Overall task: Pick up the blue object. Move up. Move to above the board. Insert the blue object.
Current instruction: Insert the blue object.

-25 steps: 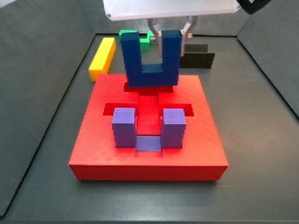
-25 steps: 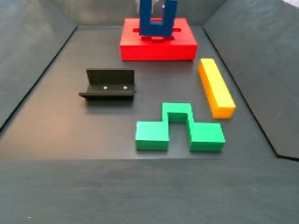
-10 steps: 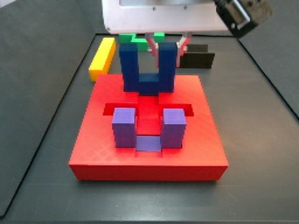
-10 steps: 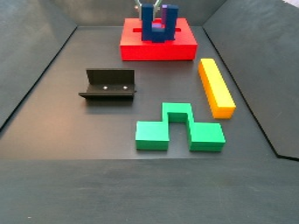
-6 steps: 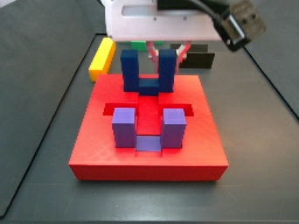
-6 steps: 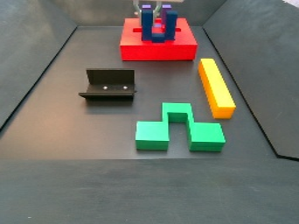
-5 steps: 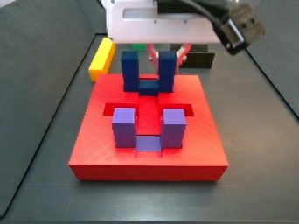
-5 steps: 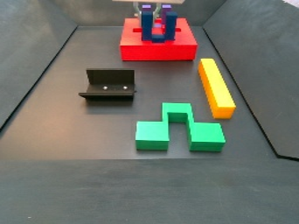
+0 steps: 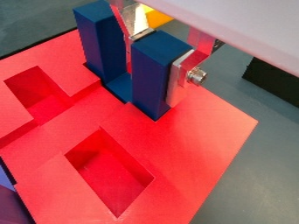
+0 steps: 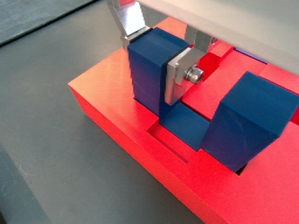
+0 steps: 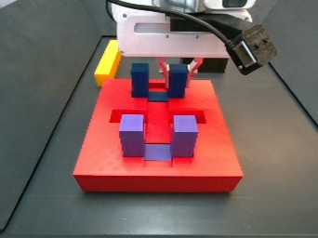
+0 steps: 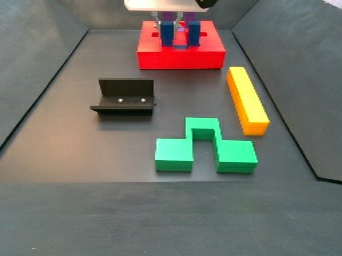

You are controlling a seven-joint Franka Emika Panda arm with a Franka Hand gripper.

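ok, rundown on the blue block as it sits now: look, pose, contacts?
The blue block is a dark, matte, U-shaped piece, plastic by its look: two square upright prongs joined by a low base. It stands upright with its base sunk in a recess at one end of the red board, away from the purple block. The tool is above that end, and its silver fingers clamp one prong. Full seating can't be told.

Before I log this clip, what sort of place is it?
Likely a robot test cell: dark walled floor, the fixture, loose blocks like the yellow bar, and the gripper holding the blue object in the board.
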